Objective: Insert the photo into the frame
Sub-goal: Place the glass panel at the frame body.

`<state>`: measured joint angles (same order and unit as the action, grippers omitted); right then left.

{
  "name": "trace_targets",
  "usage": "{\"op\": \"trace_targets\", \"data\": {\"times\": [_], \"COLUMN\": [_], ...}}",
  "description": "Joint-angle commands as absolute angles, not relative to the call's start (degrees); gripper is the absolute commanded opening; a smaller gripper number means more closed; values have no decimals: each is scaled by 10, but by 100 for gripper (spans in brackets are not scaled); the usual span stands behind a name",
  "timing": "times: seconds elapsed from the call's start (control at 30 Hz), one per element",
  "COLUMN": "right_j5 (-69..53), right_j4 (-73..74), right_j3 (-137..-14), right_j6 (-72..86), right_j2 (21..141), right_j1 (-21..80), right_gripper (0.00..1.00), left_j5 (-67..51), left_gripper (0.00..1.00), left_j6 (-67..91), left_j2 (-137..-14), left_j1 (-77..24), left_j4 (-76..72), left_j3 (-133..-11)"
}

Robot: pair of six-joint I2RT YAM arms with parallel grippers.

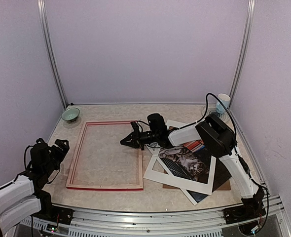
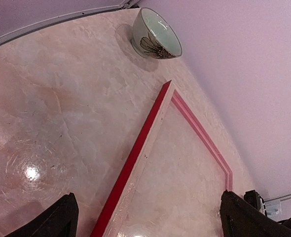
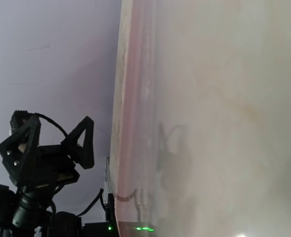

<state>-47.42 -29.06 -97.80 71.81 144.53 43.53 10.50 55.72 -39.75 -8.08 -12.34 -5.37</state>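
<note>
At the far left, one left pincer [image 1: 56, 145] hangs released, its two dark fingers [image 2: 61, 217] spread wide above the counter [image 1: 111, 111] just outside the frame's left rail. Behind it, in the back left corner, sits one pale green bowl [image 1: 70, 114] with a dark flower drawn on its side; it bears no readable lettering. One frame [image 1: 105, 186] lies flat left of centre, red at the edges and pale wood on top, with the counter showing through it. One right pincer [image 1: 127, 141] is clenched, nothing visible between its fingers, held over the frame's right rail. Right of the frame lies one photo [image 1: 185, 163], face up, with the tabby cat showing through the window of one white mat [image 1: 155, 174] lying on it; any writing on the book spines is too small to read. One brown board [image 1: 225, 185] pokes out beneath them. One white cup [image 1: 223, 102] stands in the back right corner.
</note>
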Motion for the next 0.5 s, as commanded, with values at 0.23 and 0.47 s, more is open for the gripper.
{"op": "trace_targets", "data": {"times": [0.23,0.47], "right_j5": [-468,-467], "right_j4": [-281,-277], "right_j3": [-951,-950], "right_j6": [700,696], "right_j2": [1413,1410], "right_j1": [431,431], "right_gripper": [0,0], "left_j5": [103,102], "left_gripper": [99,99], "left_j6": [561,562], "left_j2": [-394,-393], "left_j1": [-78,-78], "left_j4": [-127,-127], "left_j3": [-43,-43]}}
